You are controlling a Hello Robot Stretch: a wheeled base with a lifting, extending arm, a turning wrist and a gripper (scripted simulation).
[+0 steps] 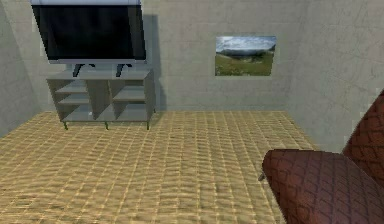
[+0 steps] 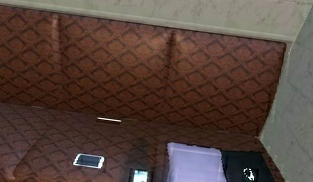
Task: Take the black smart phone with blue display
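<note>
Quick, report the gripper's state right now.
Gripper: its state cannot be told from these pictures.
The black phone lies on the sofa seat.

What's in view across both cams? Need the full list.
television: 1, black screen, on the stand, forward view's upper left
stand: 1, grey, open shelves, against the far wall
wall picture: 1, green-blue landscape, far wall
floor: 1, tan woven
sofa: 1, red-brown diamond pattern, along the wall in the arm side view
smart phone: 1, black with blue display, on the sofa seat near the bottom edge
small flat device: 1, whitish, on the seat left of the smart phone
pale rectangle: 1, lilac-white, flat on the seat right of the smart phone
black slab: 1, black, flat, right beside the pale rectangle
</note>
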